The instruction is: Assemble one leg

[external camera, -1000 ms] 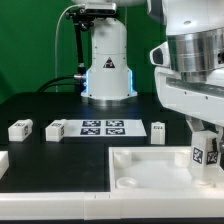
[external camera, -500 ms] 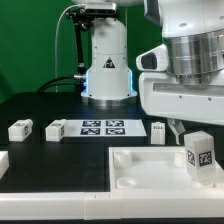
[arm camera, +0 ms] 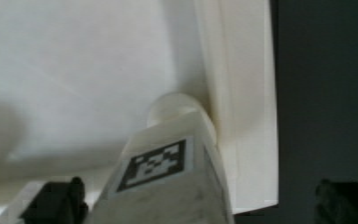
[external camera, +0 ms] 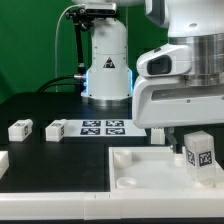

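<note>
One leg (external camera: 201, 153), a small white block with a marker tag facing the camera, stands upright on the large white square piece (external camera: 150, 165) near its corner at the exterior view's right. My gripper (external camera: 190, 136) hangs just above and around it. In the wrist view the leg (arm camera: 172, 160) rises between my two dark fingertips (arm camera: 55, 200), which stand far apart with a gap on each side. The gripper (arm camera: 199, 205) is open and not touching the leg.
Two more legs (external camera: 20, 129) (external camera: 56, 129) lie at the exterior view's left. Another leg (external camera: 158, 132) lies half hidden behind my hand. The marker board (external camera: 102, 126) lies in front of the robot base (external camera: 105, 65). A white part (external camera: 3, 160) shows at the left edge.
My hand has shifted toward the exterior view's left and looms larger. The leg stays standing at the same corner of the square piece.
</note>
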Tool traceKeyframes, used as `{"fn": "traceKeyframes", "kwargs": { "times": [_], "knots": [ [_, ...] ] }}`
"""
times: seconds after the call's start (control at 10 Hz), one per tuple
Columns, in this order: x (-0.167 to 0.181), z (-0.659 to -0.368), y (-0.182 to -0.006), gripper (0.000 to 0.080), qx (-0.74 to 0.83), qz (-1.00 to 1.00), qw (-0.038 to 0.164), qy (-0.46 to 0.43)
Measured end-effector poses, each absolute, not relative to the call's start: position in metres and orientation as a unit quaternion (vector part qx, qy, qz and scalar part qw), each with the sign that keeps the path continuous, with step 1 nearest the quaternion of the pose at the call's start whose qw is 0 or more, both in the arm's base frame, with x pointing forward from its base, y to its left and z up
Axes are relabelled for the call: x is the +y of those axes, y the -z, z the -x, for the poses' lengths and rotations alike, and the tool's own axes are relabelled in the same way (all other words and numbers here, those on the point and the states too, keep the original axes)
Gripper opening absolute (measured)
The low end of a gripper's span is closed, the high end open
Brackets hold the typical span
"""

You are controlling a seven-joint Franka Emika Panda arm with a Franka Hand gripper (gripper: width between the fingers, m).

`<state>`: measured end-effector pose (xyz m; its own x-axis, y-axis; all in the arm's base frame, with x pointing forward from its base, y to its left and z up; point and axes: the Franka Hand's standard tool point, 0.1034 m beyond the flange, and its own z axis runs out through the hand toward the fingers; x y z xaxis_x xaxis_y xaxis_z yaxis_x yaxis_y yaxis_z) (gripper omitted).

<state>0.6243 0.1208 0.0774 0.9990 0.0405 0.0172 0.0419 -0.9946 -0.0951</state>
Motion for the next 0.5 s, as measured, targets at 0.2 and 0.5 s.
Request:
{"fn": "traceKeyframes", "kwargs": {
  "times": [0.2, 0.5],
  "knots": [
    [0.1171, -0.6247, -0.0773, 0.0649, -0.116, 0.992, 0.046, 0.012],
    [0.1170, -0.6247, -0.0772, 0.0520, -0.133, 0.990, 0.046, 0.012]
  ]
}}
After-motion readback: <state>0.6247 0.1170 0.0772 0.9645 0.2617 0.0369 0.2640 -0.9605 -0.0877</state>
